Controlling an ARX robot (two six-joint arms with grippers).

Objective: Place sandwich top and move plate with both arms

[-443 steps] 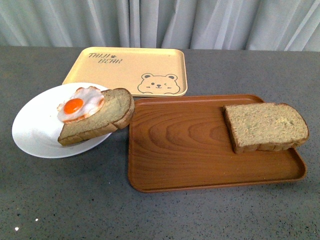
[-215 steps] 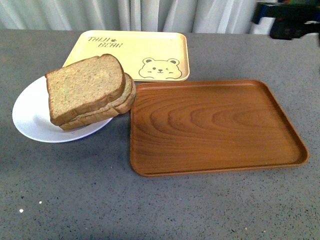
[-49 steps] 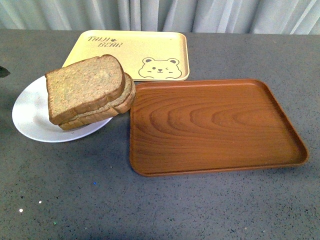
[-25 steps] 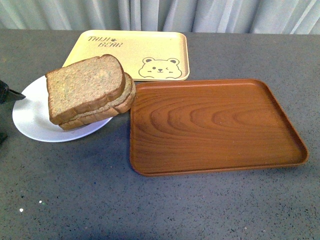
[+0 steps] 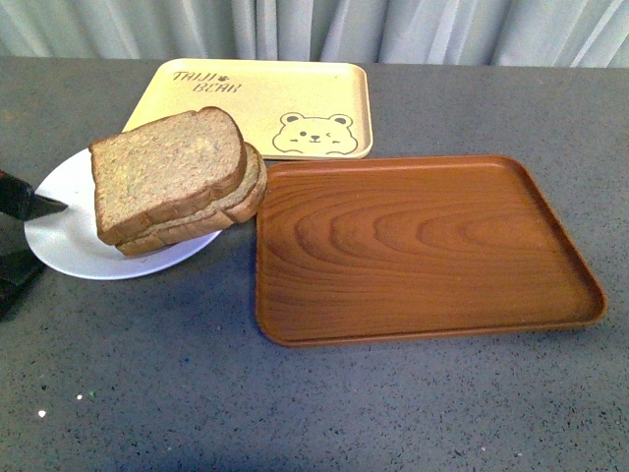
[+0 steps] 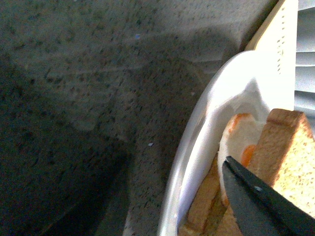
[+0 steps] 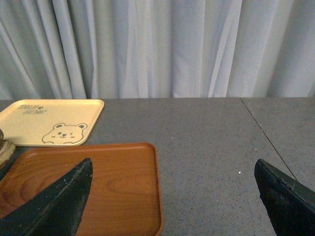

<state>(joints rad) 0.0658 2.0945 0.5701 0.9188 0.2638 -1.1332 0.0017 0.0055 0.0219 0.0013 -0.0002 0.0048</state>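
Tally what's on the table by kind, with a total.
Trays: 2, yellow tray and wood tray
Plates: 1, the plate
Bread slices: 2, top slice and lower slice
Eggs: 1, the egg between the slices
Total: 6

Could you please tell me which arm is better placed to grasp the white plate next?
The left. The left gripper is open at the left rim of the plate, one finger over it. The right gripper hangs open by the wooden tray, apart from the plate.

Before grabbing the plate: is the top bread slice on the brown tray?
No, the sandwich top lies on the other slice, on the plate.
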